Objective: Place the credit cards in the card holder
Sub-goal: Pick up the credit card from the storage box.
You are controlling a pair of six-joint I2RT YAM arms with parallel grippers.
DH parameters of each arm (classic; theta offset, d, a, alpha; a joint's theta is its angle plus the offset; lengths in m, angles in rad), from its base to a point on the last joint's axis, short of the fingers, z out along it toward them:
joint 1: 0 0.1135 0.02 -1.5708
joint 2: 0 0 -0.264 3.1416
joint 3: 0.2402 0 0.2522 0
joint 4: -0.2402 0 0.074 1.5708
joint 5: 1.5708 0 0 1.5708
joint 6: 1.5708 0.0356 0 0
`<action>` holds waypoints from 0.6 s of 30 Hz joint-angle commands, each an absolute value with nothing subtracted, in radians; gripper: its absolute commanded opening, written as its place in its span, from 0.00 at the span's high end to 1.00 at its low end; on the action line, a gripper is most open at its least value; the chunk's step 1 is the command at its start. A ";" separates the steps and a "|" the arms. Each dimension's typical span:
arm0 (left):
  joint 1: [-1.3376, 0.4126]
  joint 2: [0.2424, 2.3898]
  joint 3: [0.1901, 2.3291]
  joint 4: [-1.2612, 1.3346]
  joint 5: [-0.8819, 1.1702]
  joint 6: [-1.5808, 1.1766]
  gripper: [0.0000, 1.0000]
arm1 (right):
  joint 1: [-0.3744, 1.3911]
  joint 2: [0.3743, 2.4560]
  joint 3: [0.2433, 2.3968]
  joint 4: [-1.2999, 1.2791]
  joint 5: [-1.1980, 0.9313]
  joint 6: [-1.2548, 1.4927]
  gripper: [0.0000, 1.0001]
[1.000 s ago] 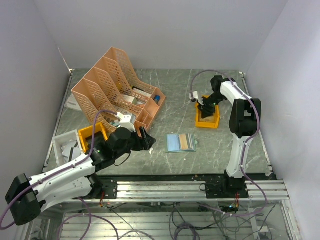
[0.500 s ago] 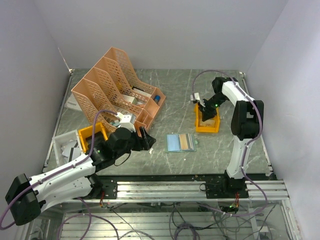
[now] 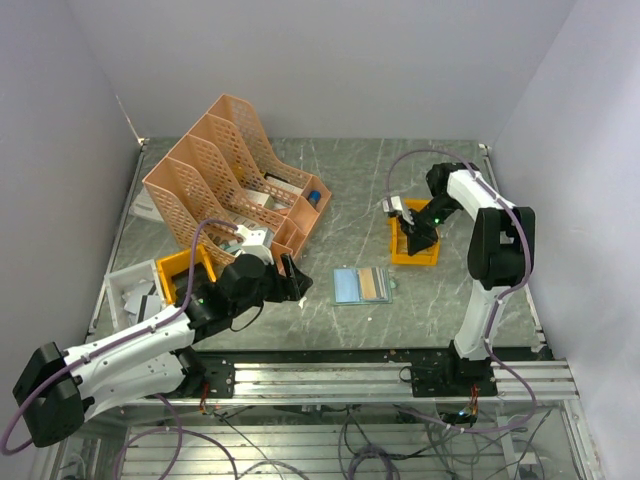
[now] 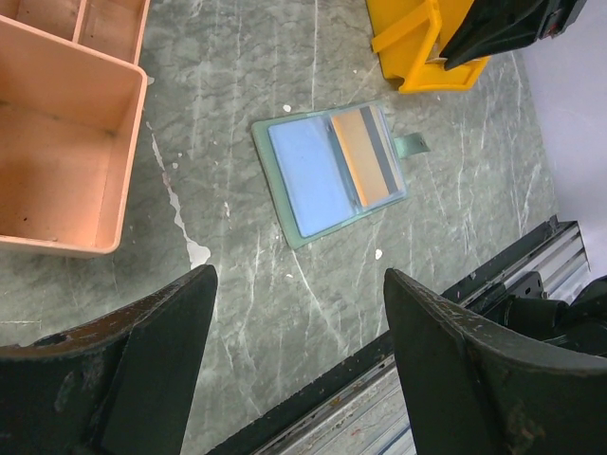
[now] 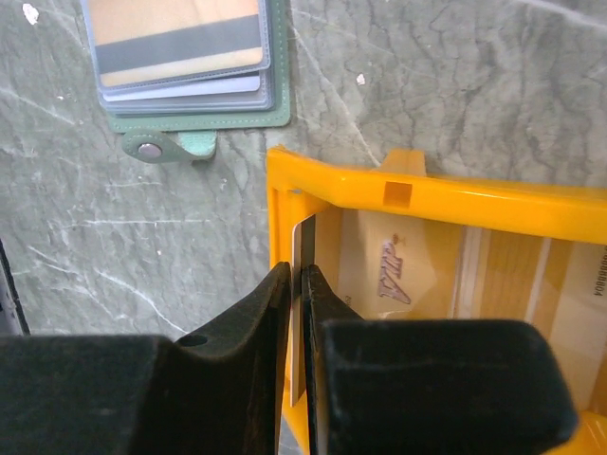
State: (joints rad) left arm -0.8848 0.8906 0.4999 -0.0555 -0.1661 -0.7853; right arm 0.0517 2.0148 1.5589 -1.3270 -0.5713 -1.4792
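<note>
Right claw (image 5: 302,284) clenched on credit card (image 5: 297,245) in yellow bin (image 5: 417,194), left claw (image 4: 296,281) released near card holder (image 4: 327,171)

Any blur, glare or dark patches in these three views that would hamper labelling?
Top view: evenly lit, sharp, soft shadows only. Left wrist view: slight sheen on the holder. Right wrist view: the right pincer fills the bottom, black and featureless; the card edge inside it is thin but sharp.

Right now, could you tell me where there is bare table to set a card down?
Bare tabletop lies between the file rack and the right orange bin, reaching the back edge. Another patch sits right of the card holder. The left side is crowded: rack, second orange bin, white tray.
</note>
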 commanded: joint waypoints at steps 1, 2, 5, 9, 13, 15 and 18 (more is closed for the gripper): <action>-0.879 0.891 0.530 -0.017 -0.150 -0.773 0.18 | 0.048 2.000 1.533 -1.319 -0.554 -1.488 0.90; -0.878 0.890 0.528 -0.019 -0.151 -0.773 0.18 | 0.048 1.996 1.527 -1.308 -0.551 -1.485 0.89; -0.877 0.885 0.525 -0.016 -0.153 -0.776 0.18 | 0.047 1.983 1.511 -1.265 -0.547 -1.467 0.85; -0.878 0.887 0.520 -0.015 -0.148 -0.781 0.18 | 0.047 2.011 1.540 -1.246 -0.543 -1.434 0.84; -0.878 0.880 0.522 -0.028 -0.148 -0.781 0.18 | 0.046 2.051 1.575 -1.256 -0.549 -1.428 0.85; -0.879 0.871 0.519 -0.029 -0.153 -0.783 0.18 | 0.043 2.060 1.592 -1.268 -0.559 -1.430 0.85; -0.877 0.865 0.513 -0.029 -0.158 -0.783 0.18 | 0.037 2.072 1.621 -1.285 -0.574 -1.430 0.85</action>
